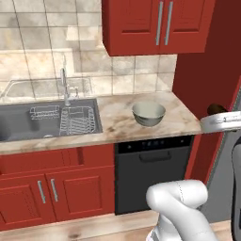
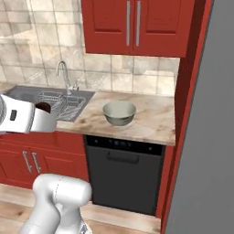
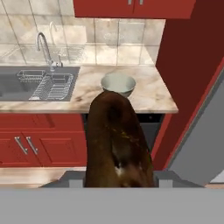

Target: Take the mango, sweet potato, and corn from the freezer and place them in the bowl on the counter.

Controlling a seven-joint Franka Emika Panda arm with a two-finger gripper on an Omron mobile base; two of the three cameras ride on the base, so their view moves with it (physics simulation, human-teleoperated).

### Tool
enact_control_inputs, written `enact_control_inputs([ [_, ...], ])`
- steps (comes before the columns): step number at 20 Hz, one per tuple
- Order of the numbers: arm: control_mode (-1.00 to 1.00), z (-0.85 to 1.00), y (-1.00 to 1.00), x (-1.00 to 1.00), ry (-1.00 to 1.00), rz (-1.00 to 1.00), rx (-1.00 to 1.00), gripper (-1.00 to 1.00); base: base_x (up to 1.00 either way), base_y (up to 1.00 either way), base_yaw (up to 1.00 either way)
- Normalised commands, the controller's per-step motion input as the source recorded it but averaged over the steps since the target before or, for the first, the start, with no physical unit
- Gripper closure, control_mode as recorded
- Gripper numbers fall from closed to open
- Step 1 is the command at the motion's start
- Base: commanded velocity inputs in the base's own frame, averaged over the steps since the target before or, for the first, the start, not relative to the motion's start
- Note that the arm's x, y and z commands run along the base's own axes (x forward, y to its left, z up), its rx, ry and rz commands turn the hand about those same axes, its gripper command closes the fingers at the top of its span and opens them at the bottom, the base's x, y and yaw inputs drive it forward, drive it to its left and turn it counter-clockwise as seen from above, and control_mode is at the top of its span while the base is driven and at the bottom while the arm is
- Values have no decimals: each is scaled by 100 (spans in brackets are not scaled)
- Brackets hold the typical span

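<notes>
My gripper (image 1: 214,114) is shut on the dark brown sweet potato (image 3: 116,140), which rises large in front of the hand view. The hand hangs in the air in front of the counter (image 1: 117,123), straight in front of the bowl (image 1: 148,113) and about level with it. In the right base view the gripper (image 2: 47,117) sits at the left with the potato's dark end (image 2: 44,107) poking out. The pale grey-green bowl (image 2: 119,113) (image 3: 118,83) stands on the counter and looks empty. Grey freezer (image 2: 205,137) surfaces line the right. Mango and corn are out of view.
A grey sink (image 1: 19,122) with a wire rack (image 1: 77,117) and a faucet (image 1: 64,84) lies left of the bowl. A black appliance front (image 1: 153,172) sits under the counter. Red upper cabinets (image 1: 155,26) hang above, and a tall red panel (image 1: 202,70) closes the counter's right end.
</notes>
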Motion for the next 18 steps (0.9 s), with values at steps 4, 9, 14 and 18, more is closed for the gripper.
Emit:
enact_control_inputs([
  [4,100,0,0,0,0,0,0,100,65,6,-1],
  [9,100,0,0,0,0,0,0,100,74,2,0],
  [14,100,0,0,0,0,0,0,100,67,3,-4],
  [18,100,0,0,0,0,0,0,100,52,0,-5],
])
